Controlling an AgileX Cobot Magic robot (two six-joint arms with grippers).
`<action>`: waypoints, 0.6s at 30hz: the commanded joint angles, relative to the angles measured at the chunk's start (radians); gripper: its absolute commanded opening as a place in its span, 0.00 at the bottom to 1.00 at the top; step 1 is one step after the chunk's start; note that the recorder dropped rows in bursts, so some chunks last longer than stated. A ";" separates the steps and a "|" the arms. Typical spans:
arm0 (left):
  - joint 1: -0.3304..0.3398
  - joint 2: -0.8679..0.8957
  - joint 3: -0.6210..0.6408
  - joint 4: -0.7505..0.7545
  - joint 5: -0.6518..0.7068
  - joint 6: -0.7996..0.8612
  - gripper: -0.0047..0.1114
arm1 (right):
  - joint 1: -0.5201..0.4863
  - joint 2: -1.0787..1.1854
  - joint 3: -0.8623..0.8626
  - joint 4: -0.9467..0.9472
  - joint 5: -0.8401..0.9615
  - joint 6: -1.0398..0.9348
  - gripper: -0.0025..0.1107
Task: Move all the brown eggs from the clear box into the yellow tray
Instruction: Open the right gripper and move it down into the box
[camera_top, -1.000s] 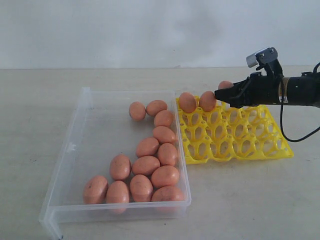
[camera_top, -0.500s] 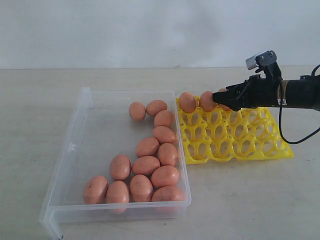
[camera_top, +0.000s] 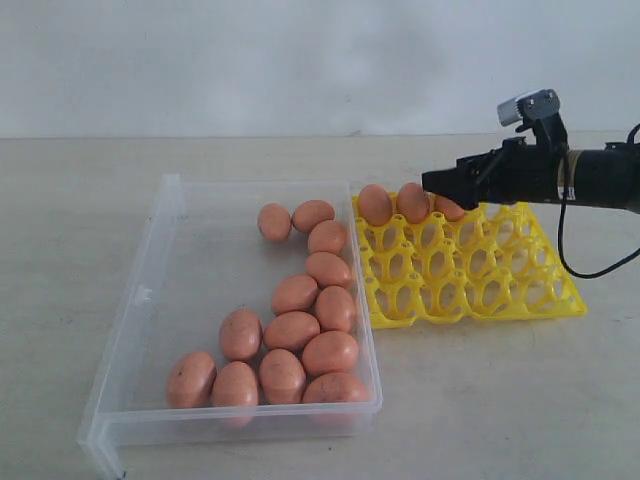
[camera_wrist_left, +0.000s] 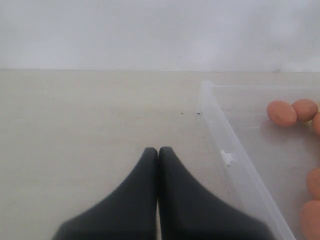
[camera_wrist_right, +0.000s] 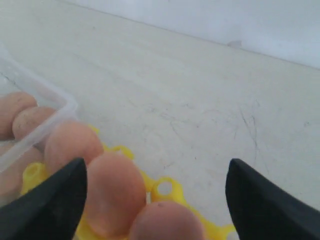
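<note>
A pale table (camera_top: 80, 200) is seen before a white wall (camera_top: 300, 60). The box (camera_top: 150, 300) is set on the left, and thirteen eggs (camera_top: 291, 330) are scattered loose in it, mostly along its right side. The tray (camera_top: 500, 290) is placed just beside it on the right, with three more eggs seated in its back row. The right gripper (camera_top: 432, 183) is held over the third of these, jaws spread wide, nothing gripped. The left gripper (camera_wrist_left: 158, 151) is pressed together, empty, over bare table near the box's wall.
</note>
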 joint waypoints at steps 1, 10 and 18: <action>-0.006 -0.001 0.003 -0.003 -0.007 -0.001 0.00 | -0.001 -0.099 -0.006 0.094 -0.134 0.089 0.67; -0.006 -0.001 0.003 -0.003 -0.007 -0.001 0.00 | 0.072 -0.310 -0.006 0.097 -0.303 0.526 0.44; -0.006 -0.001 0.003 -0.003 -0.007 -0.001 0.00 | 0.459 -0.451 -0.006 -0.151 -0.016 0.523 0.02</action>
